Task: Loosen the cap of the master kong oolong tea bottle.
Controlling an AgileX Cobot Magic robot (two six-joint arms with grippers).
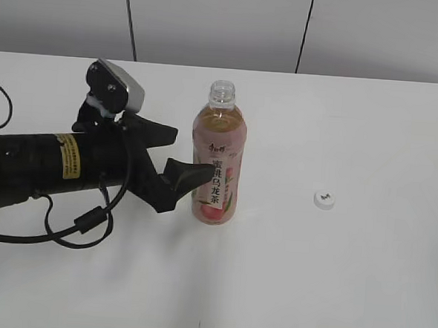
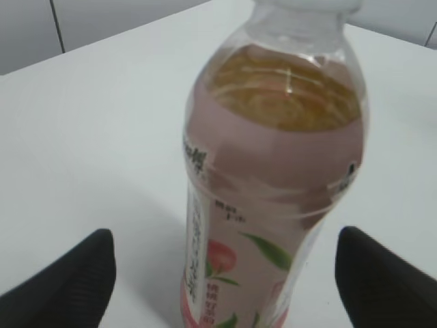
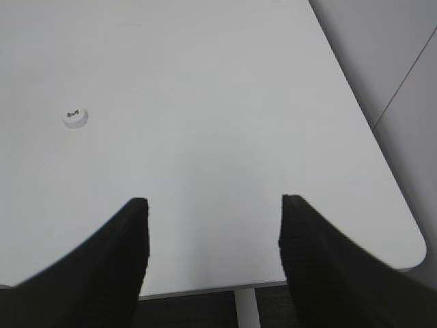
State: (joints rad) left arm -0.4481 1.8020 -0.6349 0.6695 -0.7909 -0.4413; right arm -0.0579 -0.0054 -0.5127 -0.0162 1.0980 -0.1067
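Exterior view: Master Kong oolong tea bottle (image 1: 216,160) upright mid-table, neck bare; cap (image 1: 323,199) already off, lying on table (image 1: 361,277) well apart to right. My left gripper (image 1: 173,152) spread around bottle, fingers (image 2: 65,287) not touching. Right gripper (image 3: 212,256) spread, empty. Risk: finger nudging open bottle, tipping it, tea spilling

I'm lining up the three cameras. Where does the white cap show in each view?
Exterior view: the cap lies on the table, right of the bottle, apart from it.
Left wrist view: not in it; only the bottle shows.
Right wrist view: cap at upper left.
Shared landmark: the white table.
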